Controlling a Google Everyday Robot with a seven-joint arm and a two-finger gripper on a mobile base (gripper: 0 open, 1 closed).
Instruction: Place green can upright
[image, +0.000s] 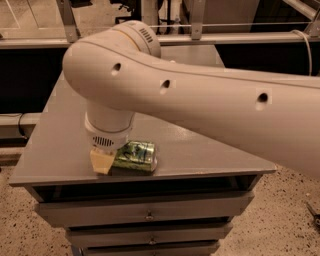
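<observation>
The green can (136, 155) lies on its side near the front edge of the grey cabinet top (200, 150), with its silver end pointing right. My gripper (104, 161) hangs straight down from the big white arm (165, 90). It is low over the surface at the can's left end, close against it. The wrist hides most of the gripper and part of the can.
The cabinet has drawers (145, 210) below its front edge, and the can lies close to that edge. A metal rail (225, 37) runs behind the cabinet. A speckled floor (285, 215) lies to the right.
</observation>
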